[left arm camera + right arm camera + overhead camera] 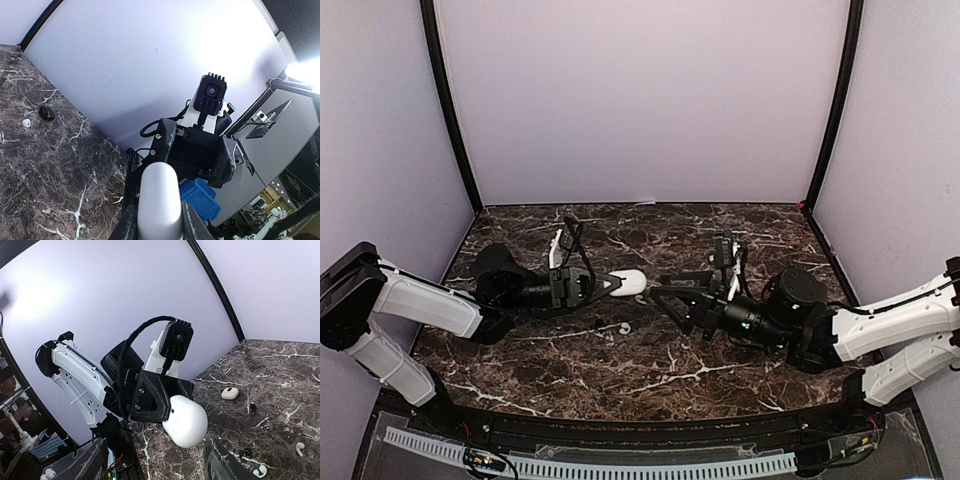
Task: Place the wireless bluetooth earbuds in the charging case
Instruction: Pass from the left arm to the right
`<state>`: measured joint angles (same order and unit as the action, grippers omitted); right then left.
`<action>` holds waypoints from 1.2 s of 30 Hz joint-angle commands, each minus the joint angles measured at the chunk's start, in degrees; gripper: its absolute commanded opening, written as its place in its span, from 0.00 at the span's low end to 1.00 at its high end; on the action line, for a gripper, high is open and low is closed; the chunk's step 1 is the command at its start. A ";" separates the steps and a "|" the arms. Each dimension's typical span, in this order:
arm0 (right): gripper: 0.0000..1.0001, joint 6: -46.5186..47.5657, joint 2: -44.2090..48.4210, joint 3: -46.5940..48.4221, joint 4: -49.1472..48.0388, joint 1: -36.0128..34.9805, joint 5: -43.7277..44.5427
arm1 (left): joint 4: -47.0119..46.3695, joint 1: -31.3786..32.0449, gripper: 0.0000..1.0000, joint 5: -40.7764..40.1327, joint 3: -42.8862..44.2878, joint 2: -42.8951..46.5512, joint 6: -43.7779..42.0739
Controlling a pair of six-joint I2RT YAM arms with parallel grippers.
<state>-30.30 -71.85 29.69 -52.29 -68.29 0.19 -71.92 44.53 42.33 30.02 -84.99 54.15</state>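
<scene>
Gripping the white charging case (632,282) in its clenched left pincer (618,283), the robot points an empty, spread right pincer (658,297) toward it. Earbuds (623,326) lie on the table (720,370) beneath. A careless nudge could knock the case loose.

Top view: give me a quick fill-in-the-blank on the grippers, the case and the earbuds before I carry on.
1. The left gripper is shut on the white ___.
2. The right gripper faces it with jaws ___.
3. Loose earbuds lie on the ___, below the two grippers in this view.

Missing words: case; open; table.
</scene>
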 commanded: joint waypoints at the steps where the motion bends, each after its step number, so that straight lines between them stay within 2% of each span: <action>1: 0.64 -5.60 -0.90 2.94 0.08 0.18 2.13 | -3.78 0.11 0.17 0.33 1.45 2.85 0.16; 5: 0.61 -8.17 1.25 4.87 7.29 0.50 3.21 | 5.86 0.11 0.17 1.25 2.34 6.81 -9.30; 10: 0.61 -8.33 4.30 8.00 18.71 1.29 0.70 | 25.32 0.11 0.17 -3.06 4.57 14.60 -26.83; 13: 0.62 -9.92 5.51 9.75 25.39 2.84 -1.40 | 30.28 0.11 0.19 -7.27 3.90 18.51 -35.69; 16: 0.63 -11.54 6.95 10.91 30.51 4.57 -2.80 | 28.80 0.11 0.20 -10.19 0.94 21.30 -43.32; 19: 0.67 -13.26 7.70 12.47 34.74 6.69 -6.18 | 23.49 0.11 0.20 -12.40 -3.20 22.84 -49.58; 23: 0.66 -16.09 4.03 20.22 46.83 10.85 -15.68 | 17.03 0.11 0.21 -16.16 -7.01 21.94 -54.76; 26: 0.68 -15.80 0.91 24.10 52.19 12.19 -21.76 | 16.10 0.20 0.17 -15.56 -7.61 20.59 -60.27; 28: 0.70 -16.87 -0.13 23.80 51.03 13.76 -27.35 | 17.76 0.25 0.16 -13.88 -7.65 20.31 -65.95; 32: 0.71 -22.14 -2.24 21.26 42.63 16.38 -37.48 | 21.62 0.38 0.16 -9.08 -7.64 20.19 -79.89; 36: 0.71 -21.83 -6.41 23.30 43.77 17.13 -42.53 | 23.32 0.66 0.16 -6.89 -8.81 20.83 -95.52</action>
<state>-50.30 -75.09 51.72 -6.81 -51.99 -32.60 -50.22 44.69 31.51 22.57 -65.08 -21.98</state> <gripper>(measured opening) 0.713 0.253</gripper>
